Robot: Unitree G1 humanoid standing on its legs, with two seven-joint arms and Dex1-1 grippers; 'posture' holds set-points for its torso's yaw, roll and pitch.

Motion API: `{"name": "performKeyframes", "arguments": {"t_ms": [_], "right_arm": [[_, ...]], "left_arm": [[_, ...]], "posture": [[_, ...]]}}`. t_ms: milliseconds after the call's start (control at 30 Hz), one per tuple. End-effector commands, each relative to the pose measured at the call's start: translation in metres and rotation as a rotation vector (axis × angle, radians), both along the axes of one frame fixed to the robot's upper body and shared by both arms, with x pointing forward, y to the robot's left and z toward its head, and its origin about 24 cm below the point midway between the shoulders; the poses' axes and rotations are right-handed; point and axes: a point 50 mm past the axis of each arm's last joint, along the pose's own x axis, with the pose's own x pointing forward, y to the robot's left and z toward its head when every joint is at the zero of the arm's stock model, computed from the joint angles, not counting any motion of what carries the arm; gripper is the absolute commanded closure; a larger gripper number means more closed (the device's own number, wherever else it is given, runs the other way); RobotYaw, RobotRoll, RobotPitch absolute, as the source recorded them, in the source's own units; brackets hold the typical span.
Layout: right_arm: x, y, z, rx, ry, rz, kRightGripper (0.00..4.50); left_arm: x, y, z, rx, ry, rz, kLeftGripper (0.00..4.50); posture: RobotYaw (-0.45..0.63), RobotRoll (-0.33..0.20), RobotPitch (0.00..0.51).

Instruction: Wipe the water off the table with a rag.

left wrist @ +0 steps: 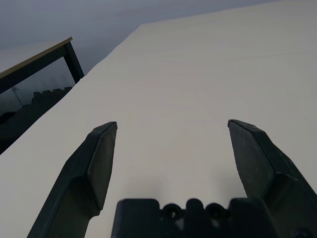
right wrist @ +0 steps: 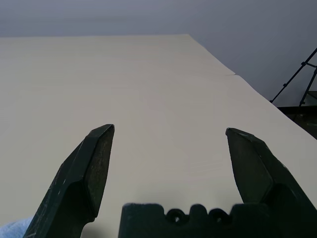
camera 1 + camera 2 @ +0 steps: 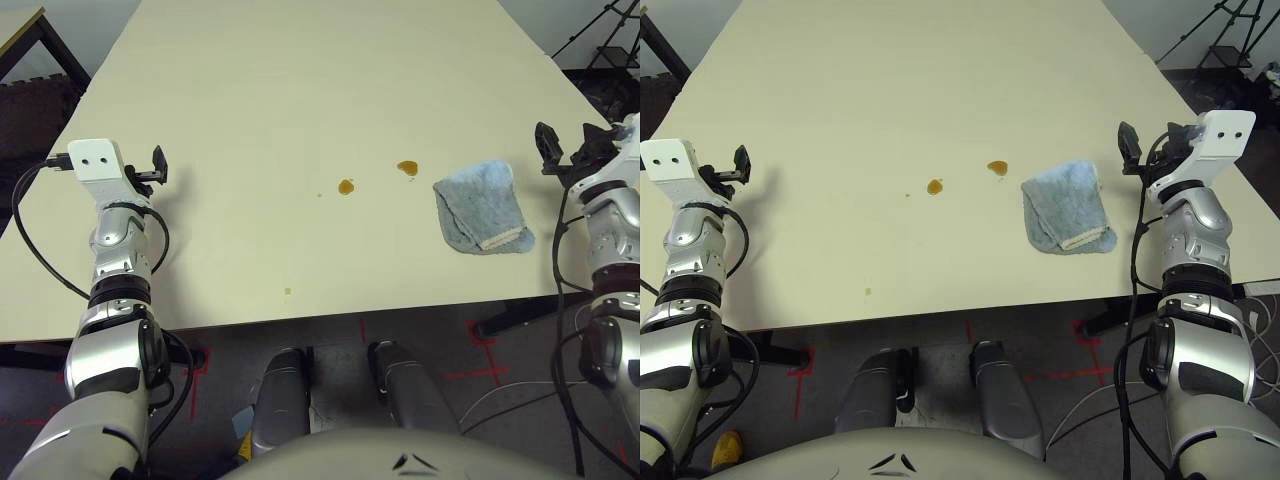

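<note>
The surface point(image 3: 300, 90) spreads out before me, a broad cream-beige top running away from my body, with dark floor and red marks showing below its near edge. On it, toward my right side, lies the rag point(image 3: 482, 207), a light blue fuzzy cloth folded into a rough wedge; its long axis runs from the far edge toward me, leaning slightly to my right as it comes nearer, and its pale cream hem band sits at the near right corner, pointing back toward my body. The rag lies flat, touched by neither claw. My left claw point(image 3: 158, 167) hovers over the left part of the surface, well apart from the rag, and in my left wrist view its two black fingers point(image 1: 94, 168) stand spread wide with bare surface between them, holding nothing. My right claw point(image 3: 1129, 147) hangs just beside the surface's right edge, near the rag's far right side but apart from it; its fingers point(image 2: 86, 173) are likewise spread wide and hold nothing, with a sliver of blue cloth showing at the corner of my right wrist view. The water point(image 3: 407, 168) shows as two small amber-brown spots: one sits just beyond the rag's far left corner, close to it but not touching, and the other spot point(image 3: 346, 186) lies a little further to my left and slightly nearer me. A tiny pale yellowish speck point(image 3: 287, 292) rests near the surface's near edge, well apart from everything else.
</note>
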Motion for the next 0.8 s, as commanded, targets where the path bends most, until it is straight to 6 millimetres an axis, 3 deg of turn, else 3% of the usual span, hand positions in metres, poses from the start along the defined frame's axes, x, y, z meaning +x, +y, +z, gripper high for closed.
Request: {"name": "performKeyframes", "arguments": {"t_ms": [33,367,567,800], "right_arm": [[0.0,-0.003,0.003,0.0,-0.011,-0.017,0.02],[0.001,0.0,0.004,-0.01,0.0,-0.005,0.02],[0.001,0.0,0.002,-0.014,0.019,0.005,0.02],[0.006,0.005,0.002,-0.012,0.036,0.01,0.02]], "left_arm": [[0.002,-0.002,-0.002,-0.012,0.007,-0.005,0.0],[0.005,-0.009,-0.003,-0.035,0.01,-0.075,0.0],[0.009,-0.028,0.002,-0.089,-0.007,-0.351,0.0],[0.0,-0.051,0.005,-0.042,0.038,-0.73,0.0]], "posture": [[-0.13,0.0,0.145],[-0.13,0.0,0.157],[-0.13,0.0,0.153],[-0.12,0.0,0.147]]}}
